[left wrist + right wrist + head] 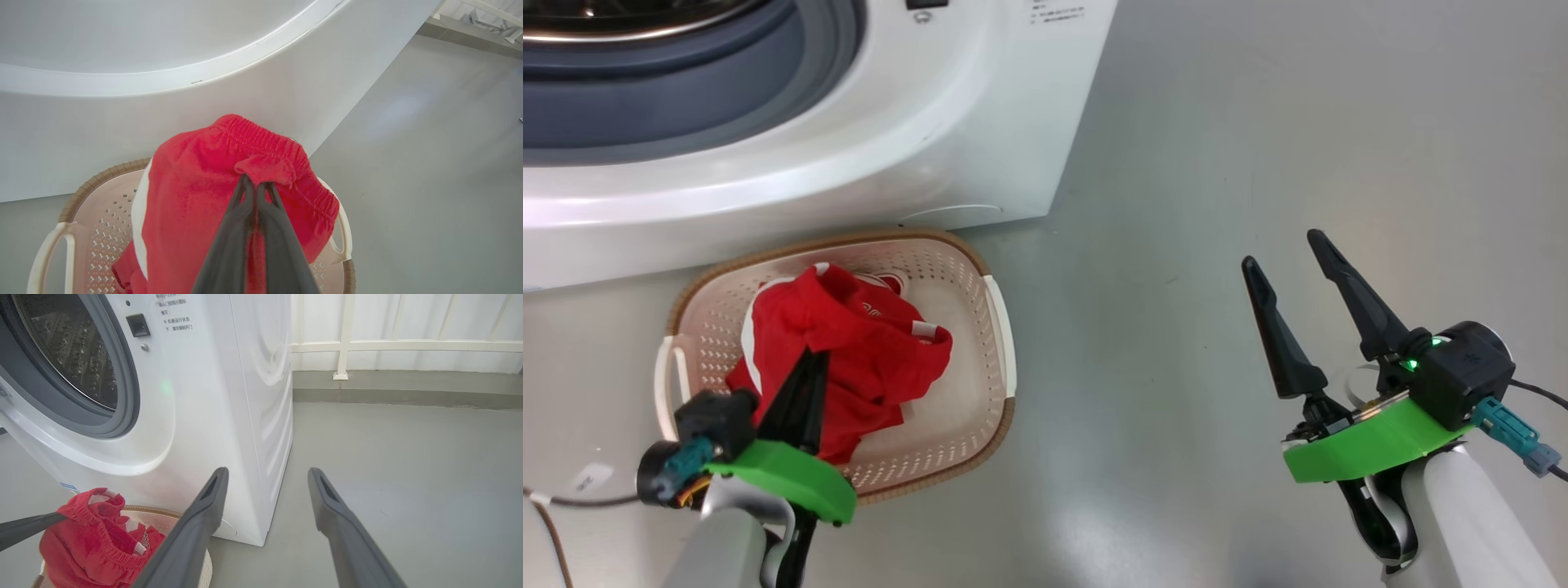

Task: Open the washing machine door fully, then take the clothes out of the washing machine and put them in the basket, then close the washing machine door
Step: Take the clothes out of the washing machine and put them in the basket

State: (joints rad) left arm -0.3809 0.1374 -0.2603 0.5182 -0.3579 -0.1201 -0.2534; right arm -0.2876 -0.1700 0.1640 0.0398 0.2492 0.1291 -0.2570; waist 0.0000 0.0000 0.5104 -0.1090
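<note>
Red clothes (866, 343) with white trim hang over the cream basket (882, 238), their lower part lying inside it. My left gripper (817, 353) is shut on a fold at the elastic waistband; in the left wrist view its fingertips (256, 183) pinch the red fabric (192, 196) above the basket (102, 175). My right gripper (1281, 249) stands open over bare floor to the right, holding nothing. The white washing machine (947, 106) stands just behind the basket, with its steel drum (73, 347) exposed. The washing machine door is out of view.
The grey floor (1217, 147) stretches to the right of the machine. A low wall with a white railing (343, 347) runs behind it. A cable and a small tag (592, 478) lie on the floor at the left.
</note>
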